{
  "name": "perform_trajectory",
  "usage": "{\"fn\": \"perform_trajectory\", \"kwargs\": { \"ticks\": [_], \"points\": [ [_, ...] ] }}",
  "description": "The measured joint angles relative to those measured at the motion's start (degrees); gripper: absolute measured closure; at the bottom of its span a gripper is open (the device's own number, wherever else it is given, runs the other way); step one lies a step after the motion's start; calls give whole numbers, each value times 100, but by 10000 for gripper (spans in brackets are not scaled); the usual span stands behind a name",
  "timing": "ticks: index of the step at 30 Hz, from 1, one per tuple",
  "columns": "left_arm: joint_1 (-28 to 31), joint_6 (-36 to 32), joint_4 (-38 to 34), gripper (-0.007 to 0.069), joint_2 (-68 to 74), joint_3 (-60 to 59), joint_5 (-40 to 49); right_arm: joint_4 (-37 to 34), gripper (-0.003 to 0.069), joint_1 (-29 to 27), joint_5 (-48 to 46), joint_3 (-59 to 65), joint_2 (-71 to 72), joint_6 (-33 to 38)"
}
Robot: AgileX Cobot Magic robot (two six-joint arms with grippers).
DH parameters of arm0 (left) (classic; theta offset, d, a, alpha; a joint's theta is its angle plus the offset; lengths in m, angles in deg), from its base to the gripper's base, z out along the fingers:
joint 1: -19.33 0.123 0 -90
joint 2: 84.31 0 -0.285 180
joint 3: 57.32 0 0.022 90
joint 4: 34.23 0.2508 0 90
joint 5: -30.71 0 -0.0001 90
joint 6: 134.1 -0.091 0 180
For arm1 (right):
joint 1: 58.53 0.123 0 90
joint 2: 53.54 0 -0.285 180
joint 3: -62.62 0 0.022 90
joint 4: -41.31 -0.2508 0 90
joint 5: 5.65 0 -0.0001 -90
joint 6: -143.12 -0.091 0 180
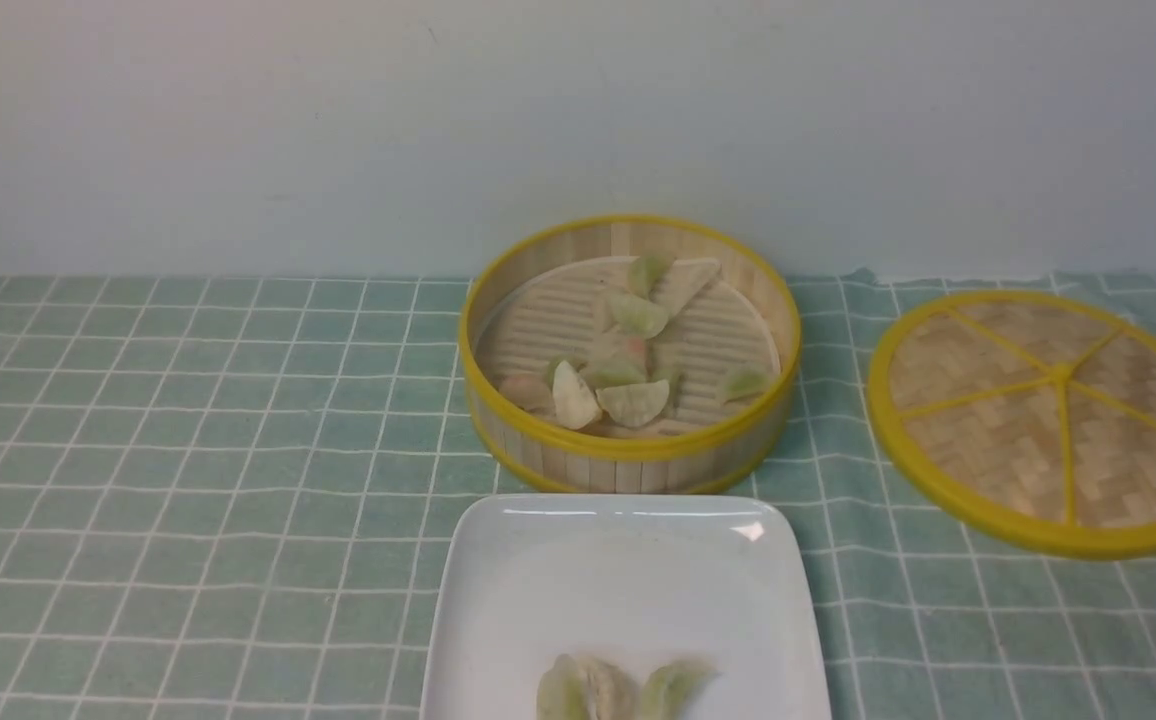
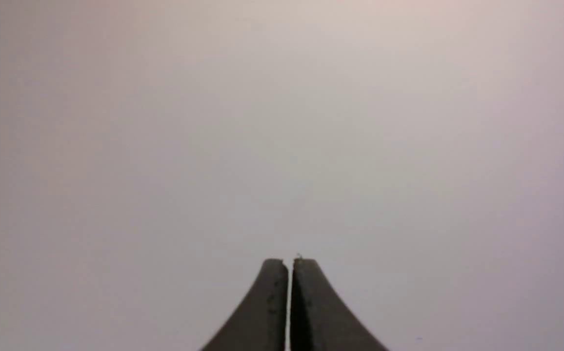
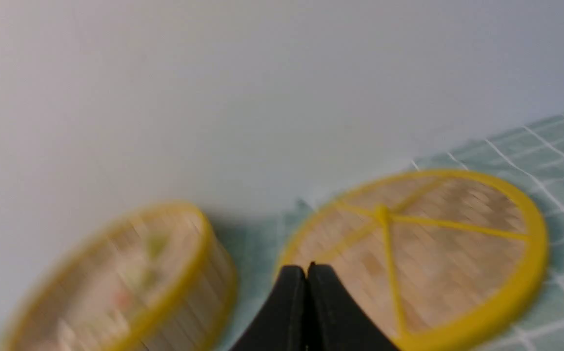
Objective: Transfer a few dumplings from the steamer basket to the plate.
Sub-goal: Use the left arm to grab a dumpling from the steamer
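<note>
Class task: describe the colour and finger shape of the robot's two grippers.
The left gripper has two dark grey, matte fingers flaring wide toward the base. The right gripper looks black, same tapered shape. No cables or markings show.

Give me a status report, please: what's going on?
Left gripper shut, empty. Right gripper shut, empty. Some dumplings on plate, more in steamer basket. Lid lies right of basket, out of the way.

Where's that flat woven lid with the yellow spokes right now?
Front view: the woven lid lies flat on the green checked cloth, right of the steamer basket, not touching it.
</note>
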Motion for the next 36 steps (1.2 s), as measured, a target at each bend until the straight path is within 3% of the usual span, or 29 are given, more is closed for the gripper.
{"fn": "perform_trajectory", "kwargs": {
  "ticks": [1,3,5,10,11,13,15,17,20,27,36],
  "points": [
    [0,0,255,631,267,737,777,-744,672,0,487,0,0,-339],
    [0,-19,489,631,598,1331,1403,-1056,672,0,678,0,0,-444],
    [0,-128,912,631,1480,2509,2836,-1551,672,0,963,0,0,-503],
    [0,-861,993,631,3594,4309,5747,-2050,672,0,1152,-14,0,-547],
    [0,-905,979,631,3677,4355,5833,-2050,672,0,1152,-23,0,-547],
    [0,-1541,647,631,4805,4800,6644,-1877,672,0,280,-451,0,-429],
    [0,-1811,475,631,5191,4886,6779,-1672,672,0,-249,-759,-30,-268],
    [0,-2719,30,631,6167,5006,6882,-1179,672,0,-1364,-1834,-493,238],
    [0,-3372,-404,631,7026,5124,6922,-958,672,0,-2467,-2909,-1247,842],
    [-312,-3918,-588,631,8572,6198,7203,-838,672,0,-5207,-5277,-3743,2366],
    [-1429,-3766,450,616,10430,8601,7830,-866,672,0,-5772,-5896,-4925,2695]
  ]
}}
